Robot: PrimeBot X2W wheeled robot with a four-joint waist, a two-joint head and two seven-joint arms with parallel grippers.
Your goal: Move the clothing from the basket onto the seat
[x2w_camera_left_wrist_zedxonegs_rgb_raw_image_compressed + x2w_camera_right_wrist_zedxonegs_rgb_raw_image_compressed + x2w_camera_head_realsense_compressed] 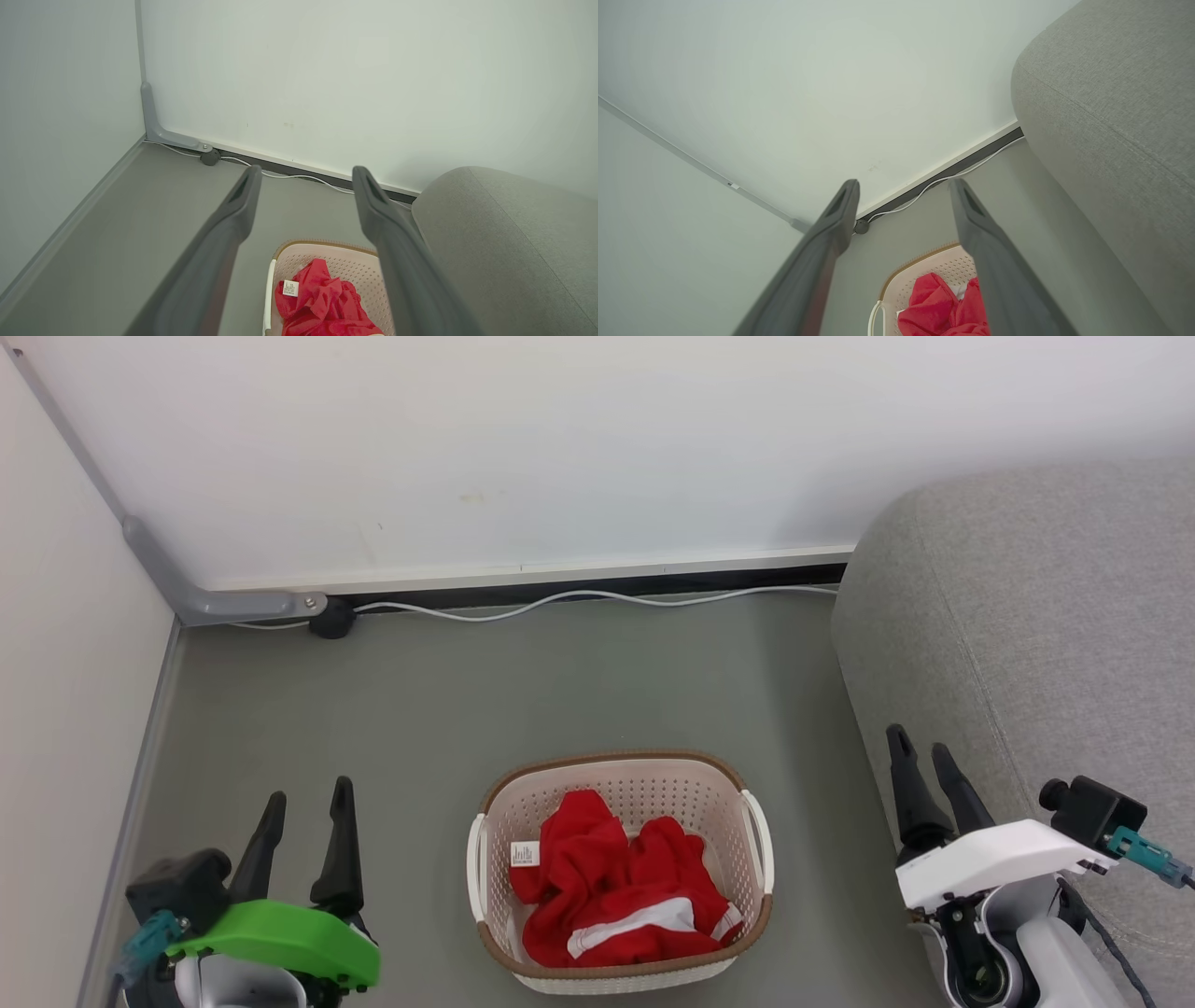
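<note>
Fig.: bright, even, diffuse light. The wall (597, 448) is rendered near-white in head view and grey-green in wrist views. A faint soft shadow is seen on the floor (467, 709) beside the seat (1027, 616). Fingers (219, 252) of the left tool (306, 171) are softened by close-range blur toward frame btm.

Basket (616, 758) top open; seat (1027, 616) perhaps close beside.

Bare corner, likely a staged test room: plain white walls (560, 448), grey floor (420, 709), loose cable (597, 594) along skirting (653, 581), upholstered seat (1046, 616).
</note>
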